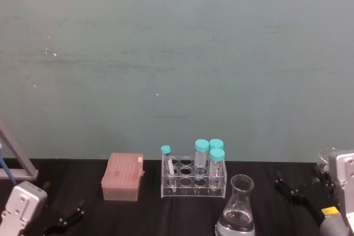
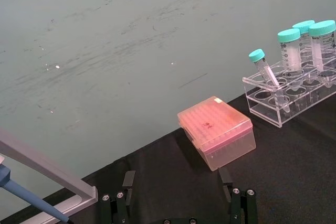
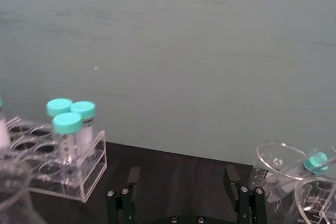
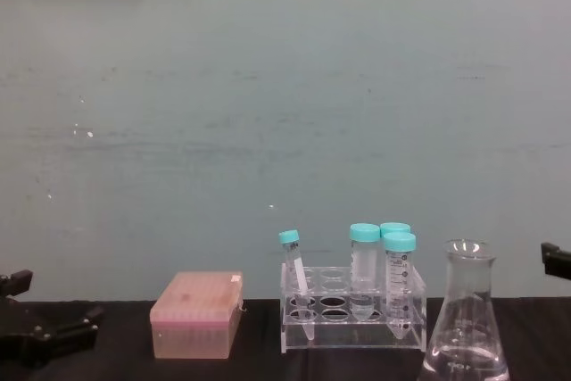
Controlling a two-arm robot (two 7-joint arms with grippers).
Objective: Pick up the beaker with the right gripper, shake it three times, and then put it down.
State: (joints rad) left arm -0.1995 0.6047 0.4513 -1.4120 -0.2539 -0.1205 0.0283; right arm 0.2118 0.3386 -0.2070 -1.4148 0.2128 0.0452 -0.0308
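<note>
The beaker [image 1: 238,209] is a clear glass conical flask with clear liquid in its base, standing at the table's front, right of centre. In the chest view the beaker [image 4: 467,317] rises taller than the tube rack beside it. My right gripper [image 1: 294,193] hangs to the right of the beaker, apart from it. In the right wrist view the right gripper [image 3: 182,182] is open with nothing between its fingers, and the beaker's rim [image 3: 11,182] lies at the edge. My left gripper [image 1: 65,219] rests at the front left, and the left wrist view shows it [image 2: 177,182] open and empty.
A clear rack [image 1: 193,179] with teal-capped tubes stands just behind and left of the beaker. A pink tip box [image 1: 123,177] sits left of the rack. Clear glass vessels [image 3: 286,169] stand at the far right. A grey stand [image 1: 15,157] leans at the far left.
</note>
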